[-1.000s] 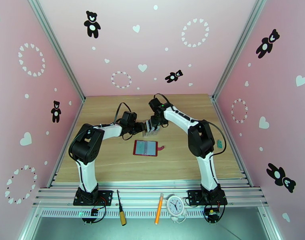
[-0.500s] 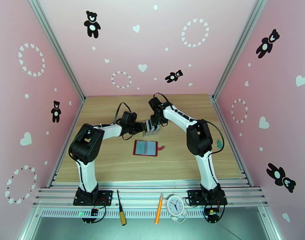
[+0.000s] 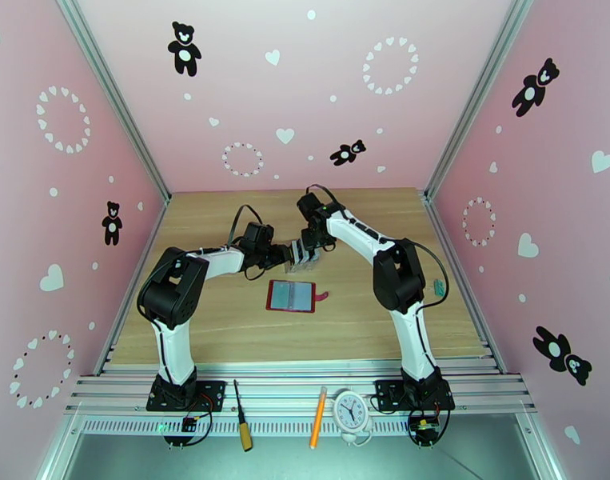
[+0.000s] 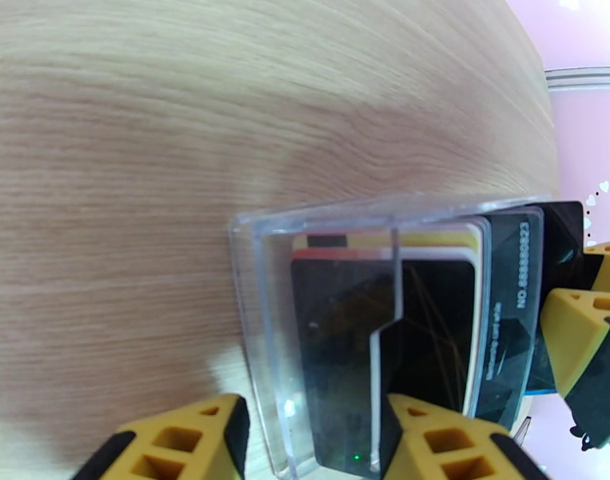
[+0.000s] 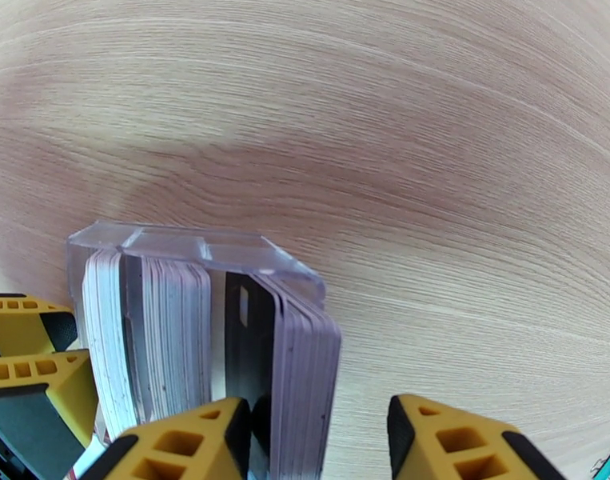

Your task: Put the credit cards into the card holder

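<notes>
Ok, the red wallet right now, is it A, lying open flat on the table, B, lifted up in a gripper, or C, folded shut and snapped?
A: the red wallet lies unfolded on the table, grey pockets facing up and its snap tab sticking out to one side.

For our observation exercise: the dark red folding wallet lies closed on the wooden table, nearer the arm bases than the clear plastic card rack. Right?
No. The top external view shows the dark red folding wallet lying open, greyish pockets up. The rest holds: it is on the wooden table, nearer the arm bases than the clear plastic card rack.
</notes>
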`<state>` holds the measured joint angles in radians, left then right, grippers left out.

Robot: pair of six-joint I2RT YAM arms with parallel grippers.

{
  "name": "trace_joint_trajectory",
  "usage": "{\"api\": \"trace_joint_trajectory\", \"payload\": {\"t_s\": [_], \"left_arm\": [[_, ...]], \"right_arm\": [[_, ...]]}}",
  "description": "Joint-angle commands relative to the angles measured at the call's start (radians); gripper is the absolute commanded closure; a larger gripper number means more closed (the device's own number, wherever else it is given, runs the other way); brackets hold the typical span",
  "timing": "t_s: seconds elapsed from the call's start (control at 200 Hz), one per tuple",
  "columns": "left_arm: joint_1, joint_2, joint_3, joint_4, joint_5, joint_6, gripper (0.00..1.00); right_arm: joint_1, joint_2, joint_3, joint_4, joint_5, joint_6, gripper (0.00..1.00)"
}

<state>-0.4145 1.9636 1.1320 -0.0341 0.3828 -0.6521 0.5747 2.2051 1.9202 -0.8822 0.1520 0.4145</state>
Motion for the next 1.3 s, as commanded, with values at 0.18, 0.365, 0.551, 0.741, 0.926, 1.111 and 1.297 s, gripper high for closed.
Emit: {"api": "trace_joint_trajectory", "payload": {"t_s": [0.18, 0.365, 0.551, 0.741, 0.926, 1.111, 1.297], "left_arm": [[0.016, 0.032, 0.012, -0.039, 0.005, -0.004, 0.51], [0.018, 0.032, 0.012, -0.038, 0.007, -0.006, 0.51], [0.017, 0.032, 0.012, -0.038, 0.011, -0.007, 0.51], [0.017, 0.032, 0.011, -0.037, 0.012, -0.007, 0.51], [0.018, 0.032, 0.011, -0.035, 0.013, -0.007, 0.51], [0.019, 0.035, 0.012, -0.034, 0.020, -0.010, 0.51], [0.019, 0.037, 0.012, -0.035, 0.021, -0.010, 0.51]], "right_arm": [[-0.014, -0.020, 0.033, -0.061, 0.065, -0.011, 0.53], [-0.015, -0.026, 0.034, -0.065, 0.075, -0.010, 0.57], [-0.015, -0.037, 0.038, -0.071, 0.085, -0.011, 0.58], [-0.014, -0.044, 0.046, -0.081, 0.097, -0.011, 0.61], [-0.014, -0.050, 0.049, -0.084, 0.096, -0.010, 0.63], [-0.015, -0.051, 0.060, -0.084, 0.069, -0.006, 0.66], [-0.015, -0.047, 0.072, -0.094, 0.066, -0.007, 0.73]]}}
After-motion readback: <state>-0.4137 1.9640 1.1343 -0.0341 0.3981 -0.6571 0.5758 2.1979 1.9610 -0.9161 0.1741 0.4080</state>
